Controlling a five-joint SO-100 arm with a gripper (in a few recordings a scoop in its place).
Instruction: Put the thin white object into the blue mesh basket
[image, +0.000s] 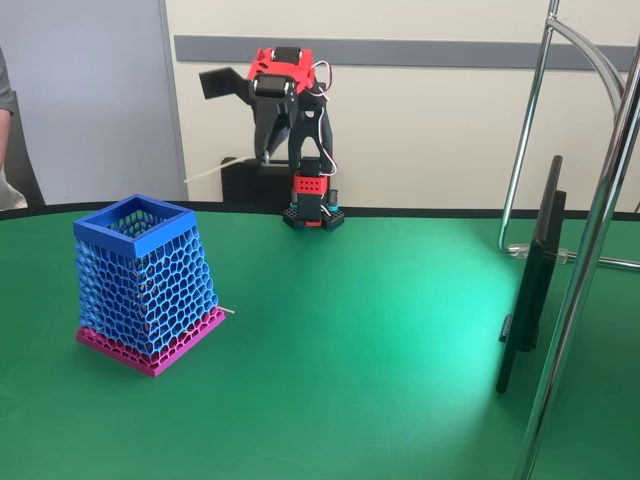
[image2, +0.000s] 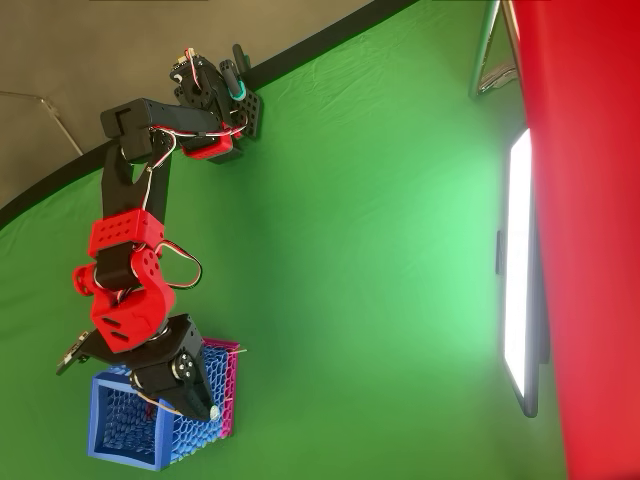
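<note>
The blue mesh basket (image: 145, 285) stands on its magenta base at the left of the green table; in the overhead view the basket (image2: 130, 435) is at the bottom left. My gripper (image: 264, 158) hangs high at the back, pointing down, above and to the right of the basket. It is shut on the thin white object (image: 220, 170), which sticks out sideways to the left of the jaws. In the wrist view, the gripper (image2: 203, 408) overlaps the basket's right rim. A much shorter whitish stub (image: 228, 311) lies on the table by the basket's base.
A dark flat screen (image: 530, 280) stands upright at the right, between chrome stand tubes (image: 600, 220); from overhead the screen (image2: 520, 270) lies along the right side. The arm's base (image: 312, 212) sits at the table's far edge. A person's sleeve (image: 5, 130) shows at the left edge.
</note>
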